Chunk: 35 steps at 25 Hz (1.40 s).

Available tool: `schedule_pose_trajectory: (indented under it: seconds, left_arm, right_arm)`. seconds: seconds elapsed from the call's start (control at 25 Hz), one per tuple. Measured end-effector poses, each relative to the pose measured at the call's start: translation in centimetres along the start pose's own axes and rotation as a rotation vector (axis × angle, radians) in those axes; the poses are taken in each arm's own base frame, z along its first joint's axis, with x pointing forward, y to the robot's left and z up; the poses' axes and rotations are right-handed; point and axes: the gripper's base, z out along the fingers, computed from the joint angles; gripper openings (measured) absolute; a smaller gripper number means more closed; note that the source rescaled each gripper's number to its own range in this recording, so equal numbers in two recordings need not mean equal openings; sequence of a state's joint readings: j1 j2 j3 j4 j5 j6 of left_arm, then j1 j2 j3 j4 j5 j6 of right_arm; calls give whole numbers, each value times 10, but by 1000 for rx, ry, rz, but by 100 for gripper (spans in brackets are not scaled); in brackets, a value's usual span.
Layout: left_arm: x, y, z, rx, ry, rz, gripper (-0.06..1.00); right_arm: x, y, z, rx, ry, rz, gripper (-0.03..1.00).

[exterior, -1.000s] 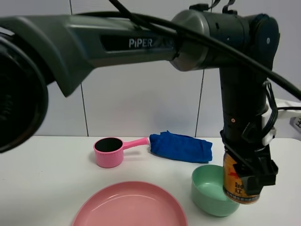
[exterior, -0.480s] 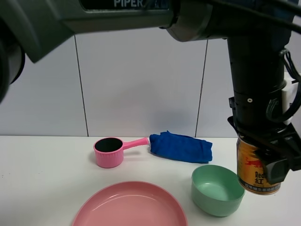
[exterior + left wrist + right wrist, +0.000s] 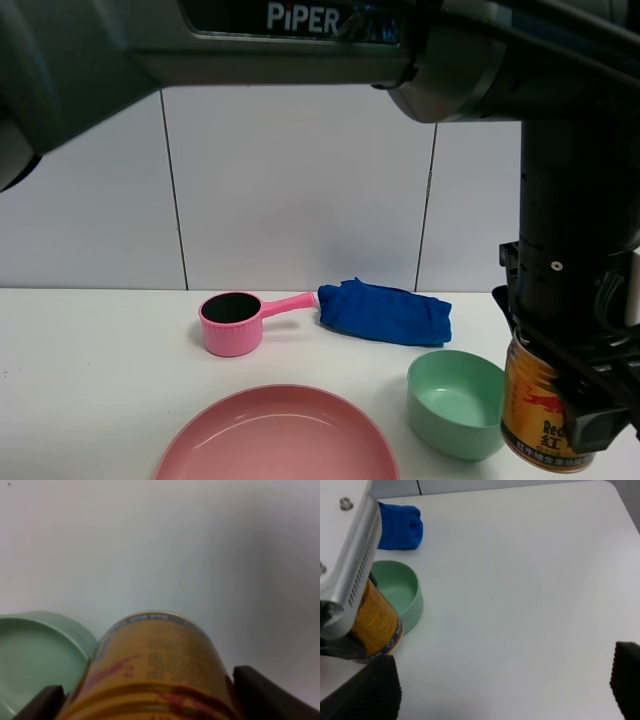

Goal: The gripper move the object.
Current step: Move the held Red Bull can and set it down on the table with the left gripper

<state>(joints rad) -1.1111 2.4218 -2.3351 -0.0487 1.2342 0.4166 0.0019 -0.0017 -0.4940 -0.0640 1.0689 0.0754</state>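
The gold-orange can (image 3: 538, 405) with a red bull logo is held upright in my left gripper (image 3: 558, 422), whose arm reaches across to the right of the high view. The can is just right of the green bowl (image 3: 452, 402) and low over the white table; I cannot tell whether it touches. In the left wrist view the can (image 3: 155, 660) fills the space between the two black fingers (image 3: 262, 695), with the bowl (image 3: 35, 655) beside it. The right wrist view shows the can (image 3: 376, 622) next to the bowl (image 3: 402, 587). My right gripper (image 3: 500, 690) is open and empty above bare table.
A pink handled cup (image 3: 232, 322) stands at the back, and a blue cloth (image 3: 385, 312) lies to its right. A pink plate (image 3: 275, 435) sits at the front middle. The white table (image 3: 90, 380) ends at a tiled wall.
The left gripper has carried the can from over the bowl's right rim out to the right of the bowl, rising a little and then coming down lower.
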Motion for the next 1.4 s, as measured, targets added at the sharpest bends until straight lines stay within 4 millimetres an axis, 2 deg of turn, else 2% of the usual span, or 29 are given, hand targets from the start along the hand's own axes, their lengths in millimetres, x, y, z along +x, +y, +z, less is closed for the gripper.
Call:
schedule_pose_trajectory:
  seconds: [0.2, 0.4, 0.6, 0.92, 1.2, 1.4]
  left_arm:
    - [0, -4, 3, 1, 10, -20, 0]
    - [16, -11, 20, 29, 97, -144, 0]
    - [24, -10, 24, 27, 134, -389, 0]
    - [33, 12, 22, -13, 133, -775, 0]
    - [32, 9, 24, 17, 133, -823, 0]
    - [36, 8, 40, 7, 169, -831, 0]
  right_arm:
    - [0, 0, 0, 0, 0, 0, 100]
    - [0, 0, 0, 0, 0, 0, 100]
    - [0, 0, 0, 0, 0, 0, 100]
    - [0, 0, 0, 0, 0, 0, 100]
    - [0, 0, 0, 0, 0, 0, 100]
    - [0, 0, 0, 0, 0, 0, 100]
